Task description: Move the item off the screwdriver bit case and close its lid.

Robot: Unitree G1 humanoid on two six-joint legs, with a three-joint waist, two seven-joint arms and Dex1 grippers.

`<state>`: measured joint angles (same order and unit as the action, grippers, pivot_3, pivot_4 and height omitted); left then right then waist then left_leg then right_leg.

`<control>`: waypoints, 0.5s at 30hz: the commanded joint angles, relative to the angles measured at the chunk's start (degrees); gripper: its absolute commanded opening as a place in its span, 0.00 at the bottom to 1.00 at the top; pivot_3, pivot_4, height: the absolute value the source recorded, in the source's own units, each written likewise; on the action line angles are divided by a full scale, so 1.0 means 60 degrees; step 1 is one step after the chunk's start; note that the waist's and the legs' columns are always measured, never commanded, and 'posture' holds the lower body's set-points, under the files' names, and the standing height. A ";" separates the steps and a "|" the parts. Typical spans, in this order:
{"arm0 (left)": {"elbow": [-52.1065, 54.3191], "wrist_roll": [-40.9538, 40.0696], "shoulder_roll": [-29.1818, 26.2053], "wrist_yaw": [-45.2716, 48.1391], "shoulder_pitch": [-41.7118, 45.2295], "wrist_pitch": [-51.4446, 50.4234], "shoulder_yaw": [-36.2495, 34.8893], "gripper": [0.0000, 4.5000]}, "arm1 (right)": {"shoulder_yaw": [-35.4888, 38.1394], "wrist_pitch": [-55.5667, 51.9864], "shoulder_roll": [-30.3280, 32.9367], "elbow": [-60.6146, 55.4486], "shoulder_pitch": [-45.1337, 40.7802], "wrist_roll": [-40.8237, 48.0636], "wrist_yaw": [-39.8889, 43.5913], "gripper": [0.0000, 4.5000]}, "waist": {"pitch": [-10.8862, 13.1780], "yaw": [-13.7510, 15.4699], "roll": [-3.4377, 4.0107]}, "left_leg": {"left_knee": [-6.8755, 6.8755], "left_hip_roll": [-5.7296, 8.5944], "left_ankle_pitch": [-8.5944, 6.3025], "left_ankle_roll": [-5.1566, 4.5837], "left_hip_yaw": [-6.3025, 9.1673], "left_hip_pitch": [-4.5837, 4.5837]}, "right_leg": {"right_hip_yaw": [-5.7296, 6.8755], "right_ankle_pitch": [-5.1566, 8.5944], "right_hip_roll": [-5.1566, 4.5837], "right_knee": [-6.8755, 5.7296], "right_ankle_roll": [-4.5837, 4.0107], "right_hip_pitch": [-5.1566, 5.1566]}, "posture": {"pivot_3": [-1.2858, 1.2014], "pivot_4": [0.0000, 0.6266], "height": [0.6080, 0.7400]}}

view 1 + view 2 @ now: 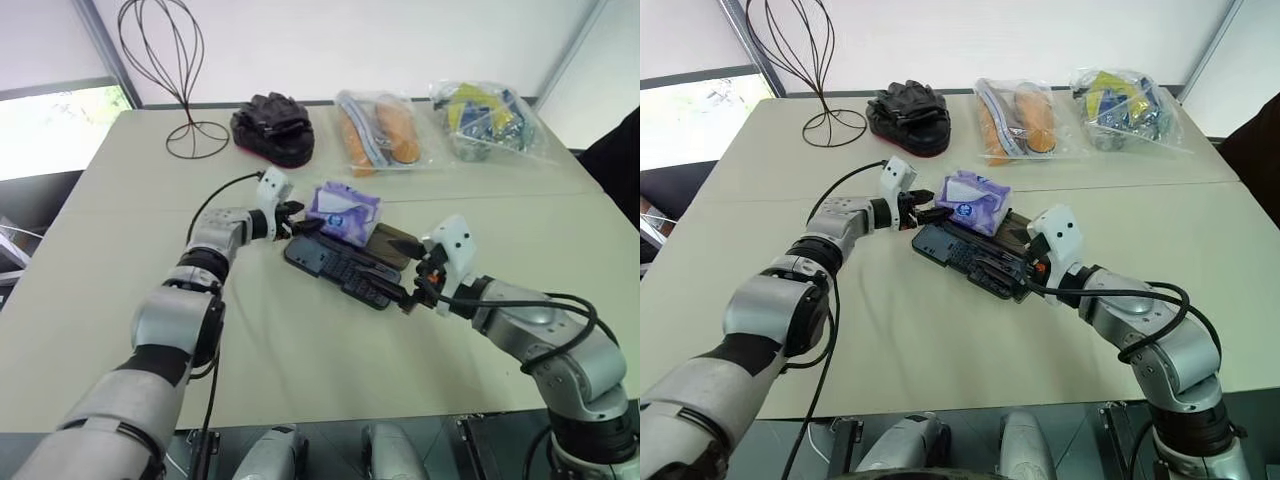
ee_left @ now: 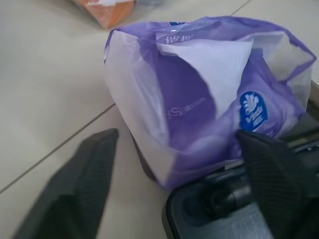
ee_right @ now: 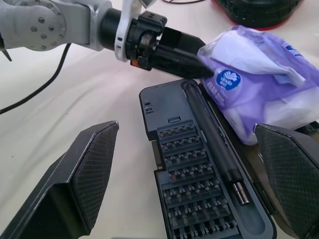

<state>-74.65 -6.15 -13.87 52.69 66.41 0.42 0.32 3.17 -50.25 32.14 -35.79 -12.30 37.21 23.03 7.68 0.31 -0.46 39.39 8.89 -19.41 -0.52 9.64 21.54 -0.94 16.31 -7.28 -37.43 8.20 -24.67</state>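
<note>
Purple tissue pack (image 1: 343,212) atop open screwdriver bit case (image 1: 345,262); left gripper (image 1: 298,222), jaws apart, flanking pack; right gripper (image 1: 410,290), jaws apart, at case's bit-tray end.

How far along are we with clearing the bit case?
Nothing is finished: the purple tissue pack lies on the open screwdriver bit case. In hand: the left gripper is at the pack, fingers open either side, not clamped. The right gripper hangs open by the case's near end. Left: grasp, move it off, close the lid.
</note>
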 commanded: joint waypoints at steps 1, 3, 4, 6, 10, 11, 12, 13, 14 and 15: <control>0.0007 0.0098 0.0053 -0.0126 0.0312 0.0196 -0.0290 0.39 | 0.0197 0.0213 -0.0089 -0.0436 0.0070 -0.0030 -0.0130 1.00 | 0.0000 -0.0002 0.0000 | 0.0001 0.0001 0.0000 0.0000 0.0000 0.0000 | 0.0000 0.0000 0.0000 0.0000 0.0000 0.0000 | 0.52 0.24 1.00; 0.0012 0.0131 0.0089 -0.0103 0.0304 0.0248 -0.0386 0.18 | 0.0194 0.0253 -0.0114 -0.0449 0.0105 -0.0053 -0.0199 1.00 | 0.0000 -0.0007 0.0000 | 0.0003 0.0003 0.0000 0.0000 -0.0001 0.0000 | 0.0000 0.0000 -0.0001 -0.0001 0.0000 0.0000 | 0.52 0.24 1.00; 0.0016 0.0143 0.0104 -0.0093 0.0300 0.0278 -0.0437 0.05 | 0.0188 0.0276 -0.0131 -0.0437 0.0119 -0.0062 -0.0223 1.00 | 0.0000 -0.0008 0.0000 | 0.0003 0.0003 0.0000 0.0000 0.0000 0.0000 | 0.0001 0.0000 0.0000 -0.0001 0.0000 0.0000 | 0.52 0.24 1.00; 0.0037 0.0136 0.0114 0.0022 0.0284 0.0343 -0.0522 0.01 | 0.0148 0.0326 -0.0152 -0.0406 0.0135 -0.0091 -0.0249 1.00 | 0.0000 -0.0010 0.0000 | 0.0003 0.0003 0.0000 0.0000 0.0001 0.0000 | 0.0001 0.0000 0.0000 -0.0003 0.0000 -0.0001 | 0.52 0.24 1.00; 0.0072 0.0079 0.0079 0.0159 0.0251 0.0377 -0.0677 0.01 | 0.0064 0.0455 -0.0209 -0.0207 0.0107 -0.0224 -0.0190 1.00 | 0.0000 -0.0007 0.0000 | 0.0004 0.0003 0.0000 0.0000 0.0000 0.0000 | 0.0001 0.0000 0.0000 -0.0004 0.0000 -0.0001 | 0.52 0.24 1.00; 0.0077 0.0100 0.0066 0.0132 0.0248 0.0394 -0.0700 0.01 | 0.0053 0.0479 -0.0221 -0.0162 0.0096 -0.0255 -0.0167 1.00 | 0.0000 -0.0007 0.0000 | 0.0006 0.0003 0.0000 0.0000 0.0000 0.0001 | 0.0001 0.0000 0.0000 -0.0004 0.0000 -0.0001 | 0.52 0.24 1.00; 0.0085 0.0111 0.0058 0.0127 0.0249 0.0408 -0.0735 0.01 | 0.0043 0.0502 -0.0229 -0.0127 0.0089 -0.0279 -0.0149 1.00 | 0.0000 -0.0009 0.0000 | 0.0006 0.0003 0.0000 0.0000 0.0000 0.0000 | 0.0002 0.0000 0.0001 -0.0005 0.0000 -0.0001 | 0.52 0.24 1.00; 0.0097 0.0095 0.0052 0.0119 0.0259 0.0429 -0.0793 0.01 | 0.0029 0.0533 -0.0241 -0.0082 0.0076 -0.0308 -0.0130 1.00 | 0.0000 -0.0009 0.0000 | 0.0007 0.0003 0.0000 0.0000 0.0000 0.0000 | 0.0002 0.0000 0.0001 -0.0006 0.0000 -0.0001 | 0.52 0.24 1.00; 0.0117 0.0011 0.0041 0.0111 0.0301 0.0473 -0.0907 0.01 | 0.0001 0.0571 -0.0256 -0.0025 0.0060 -0.0351 -0.0111 1.00 | 0.0000 -0.0010 0.0000 | 0.0008 0.0003 0.0000 0.0000 0.0001 0.0001 | 0.0002 0.0000 0.0000 -0.0008 0.0000 -0.0001 | 0.52 0.24 1.00; 0.0132 -0.0095 0.0033 0.0202 0.0352 0.0451 -0.1025 0.01 | -0.0028 0.0606 -0.0269 0.0021 0.0048 -0.0397 -0.0091 1.00 | 0.0000 -0.0012 0.0000 | 0.0009 0.0003 0.0000 0.0000 0.0000 0.0001 | 0.0001 0.0000 0.0000 -0.0010 0.0000 -0.0001 | 0.52 0.24 1.00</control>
<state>-75.28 -5.59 -13.11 53.35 66.41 1.83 -4.07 2.99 -48.00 30.88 -35.29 -11.41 35.02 22.12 7.68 0.23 -0.46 39.45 8.90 -19.41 -0.52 9.64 21.55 -0.93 16.31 -7.28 -37.50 8.20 -24.68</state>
